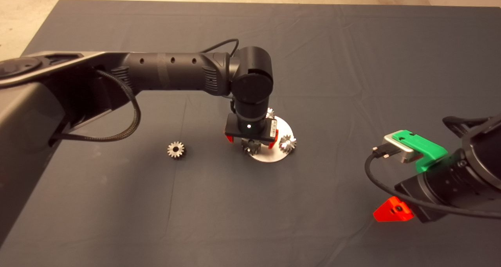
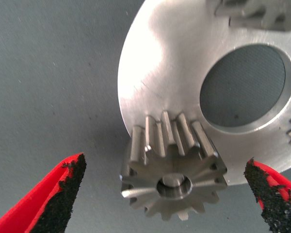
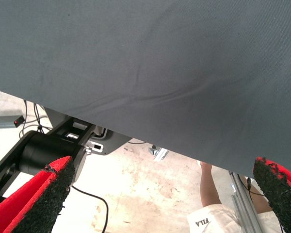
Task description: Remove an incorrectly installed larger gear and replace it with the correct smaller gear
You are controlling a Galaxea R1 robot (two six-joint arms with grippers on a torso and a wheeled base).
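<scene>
The left end effector [image 1: 251, 140] hangs over the 7 o'clock edge of the round silver plate [image 1: 285, 130] near the middle of the desk [image 1: 352, 63]. Its red fingers [image 2: 58, 194] are spread wide and hold nothing. In the left wrist view they stand on either side of a silver gear seated on the plate's rim, with clear gaps on both sides. By its bulk and tall teeth I take this one for the larger gear [image 2: 173, 180], though I cannot be sure of that from these views.

A gear lies alone on the mat at about 9 o'clock from the plate, well apart from it; this is likely the smaller gear [image 1: 176, 149] meant to go in.

The right end effector [image 1: 392, 211] waits at the lower right edge, its fingers [image 3: 43, 194] also wide apart and empty. Its wrist view shows the mat's edge, the floor beyond and a person's leg [image 3: 211, 187].

Progress: the job looks barely begun. The wrong gear is still on the plate and not yet gripped; lifting it off, setting it aside, fetching the loose gear and seating it all remain.

Count: four gears in all, three on the plate, at roughly 7, 4 and 12 o'clock, and one off it; one plate, with one large round hole [image 2: 242, 87]; two arms.
</scene>
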